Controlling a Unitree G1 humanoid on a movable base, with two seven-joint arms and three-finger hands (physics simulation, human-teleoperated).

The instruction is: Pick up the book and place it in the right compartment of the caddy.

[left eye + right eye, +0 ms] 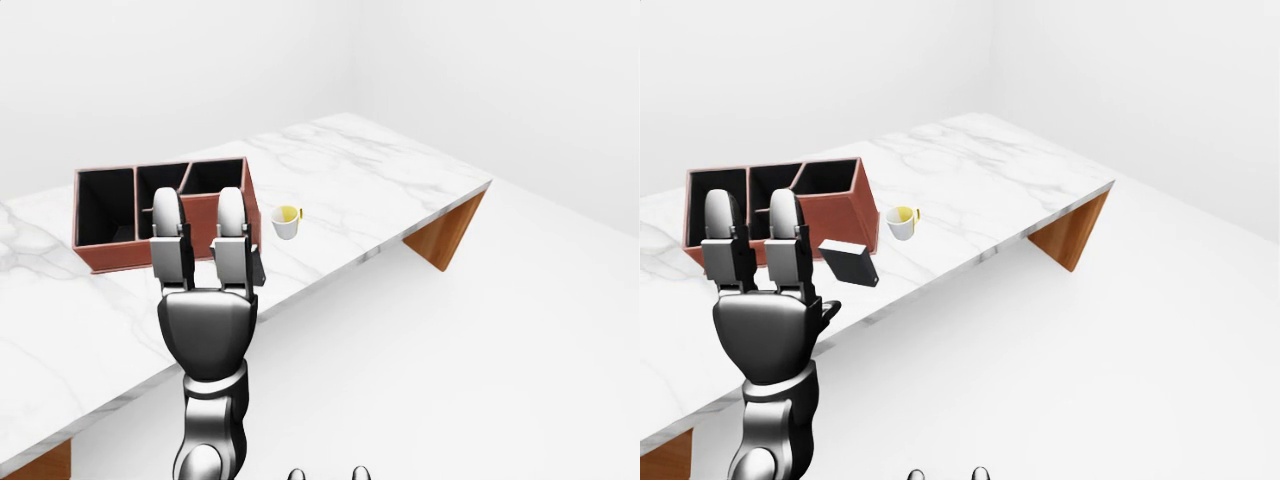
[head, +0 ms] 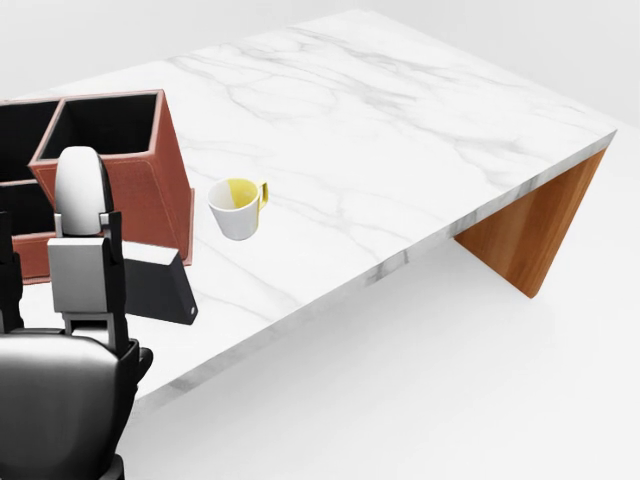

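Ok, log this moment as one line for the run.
phase: reach | left hand: open, raised near book | book: on table, beside caddy | cup: right of caddy | right hand: only fingertips visible

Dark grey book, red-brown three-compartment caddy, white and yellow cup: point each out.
Dark grey book [image 1: 850, 262]: right-eye view, middle of its cover.
Red-brown three-compartment caddy [image 2: 170, 185]: head view, right outer wall.
White and yellow cup [image 2: 237, 209]: head view, its body.

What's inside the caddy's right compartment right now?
The caddy shows only dark inner walls in its right compartment; nothing visible inside, though its floor is hidden by the near wall. The book lies on the table, beside the left hand.
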